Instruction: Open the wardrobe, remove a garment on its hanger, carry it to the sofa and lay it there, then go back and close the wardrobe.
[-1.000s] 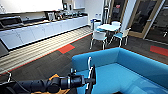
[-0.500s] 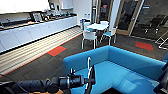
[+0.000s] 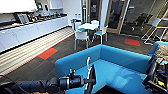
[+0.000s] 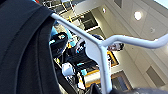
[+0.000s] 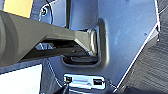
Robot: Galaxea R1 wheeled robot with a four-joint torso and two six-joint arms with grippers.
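Observation:
The bright blue sofa [image 3: 120, 65] lies close ahead, its seat just beyond my left arm. My left arm reaches in from the lower left, and my left gripper [image 3: 87, 80] is shut on the thin white hanger [image 3: 88, 63], whose hook sticks up above it. The black garment [image 3: 91, 80] hangs edge-on from the hanger over the sofa's near arm. The left wrist view shows the dark fabric of the garment [image 4: 25, 50] draped over the hanger [image 4: 100, 47] against the ceiling. A black table with things on it is at the right edge.
A white table with white chairs [image 3: 87, 28] stands beyond the sofa. A long white counter [image 3: 30, 31] runs along the left wall. Red carpet patches [image 3: 47, 53] mark the dark floor. High stools [image 3: 155, 30] and a patterned cushion [image 3: 161, 51] are at the right.
The camera has swung and come closer, so the sofa now sits nearer and more central, and the table has shifted left. The left gripper still holds the hanger.

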